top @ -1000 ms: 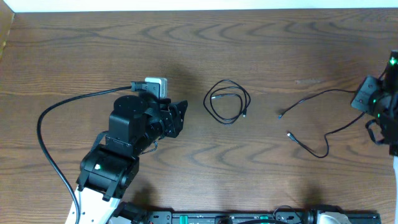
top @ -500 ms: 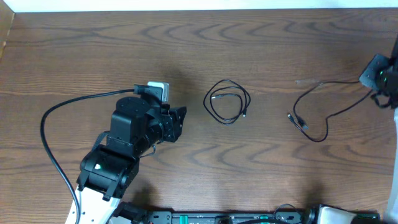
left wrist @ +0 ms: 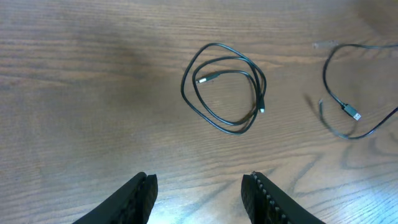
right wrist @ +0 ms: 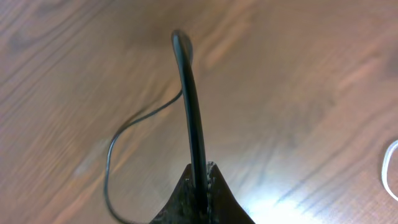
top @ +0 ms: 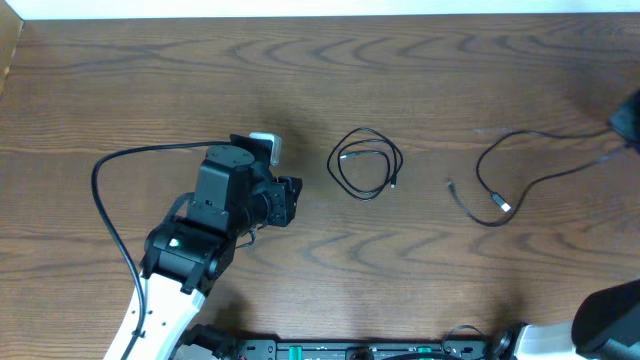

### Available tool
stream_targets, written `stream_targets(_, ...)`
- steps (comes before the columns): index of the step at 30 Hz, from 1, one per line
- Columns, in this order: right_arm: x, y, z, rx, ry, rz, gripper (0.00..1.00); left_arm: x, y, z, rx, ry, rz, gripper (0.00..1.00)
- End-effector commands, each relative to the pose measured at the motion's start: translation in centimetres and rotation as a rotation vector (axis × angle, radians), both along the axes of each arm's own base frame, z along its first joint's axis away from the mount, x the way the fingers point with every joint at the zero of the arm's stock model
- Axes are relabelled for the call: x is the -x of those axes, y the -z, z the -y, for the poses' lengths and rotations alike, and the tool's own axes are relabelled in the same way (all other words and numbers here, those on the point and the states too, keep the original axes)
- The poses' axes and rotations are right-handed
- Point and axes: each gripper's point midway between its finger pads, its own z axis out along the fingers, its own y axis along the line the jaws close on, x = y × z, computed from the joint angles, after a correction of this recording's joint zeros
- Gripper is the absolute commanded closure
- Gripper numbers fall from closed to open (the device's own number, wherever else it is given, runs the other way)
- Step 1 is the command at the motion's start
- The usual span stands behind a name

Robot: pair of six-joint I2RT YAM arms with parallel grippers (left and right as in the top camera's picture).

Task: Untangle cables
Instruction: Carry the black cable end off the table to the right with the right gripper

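One black cable lies coiled in a small loop at the table's middle; it also shows in the left wrist view. My left gripper is open and empty just left of this coil, its fingers apart over bare wood. A second black cable lies stretched out to the right, its plug end near the coil's right. My right gripper at the far right edge is shut on this cable. A white curve shows at the right wrist view's edge.
The brown wooden table fills the view. The left arm's thick black supply cable arcs over the table at the left. The table's far edge runs along the top.
My right gripper has moved right, almost out of the overhead view, dragging the second cable with it. My left arm has shifted a little to the right, towards the coil.
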Motion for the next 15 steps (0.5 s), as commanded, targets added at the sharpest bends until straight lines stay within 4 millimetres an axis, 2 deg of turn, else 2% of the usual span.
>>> stream_targets(1,2.6,-0.9,5.5,-0.003,0.218,0.062,0.99,-0.2,0.3,-0.2,-0.019,-0.002,0.003,0.50)
stream_targets(8,9.6,-3.0,13.6,0.039,0.467,0.108,0.99,-0.6,-0.2,-0.1,-0.009,-0.002,0.027,0.50)
stream_targets(12,12.3,-4.8,16.3,0.087,0.533,0.132,0.99,-0.8,-0.3,0.0,-0.006,-0.002,0.035,0.51)
stream_targets(15,13.0,-6.5,17.5,0.115,0.559,0.176,0.99,-0.7,-0.3,0.0,-0.007,-0.002,0.034,0.51)
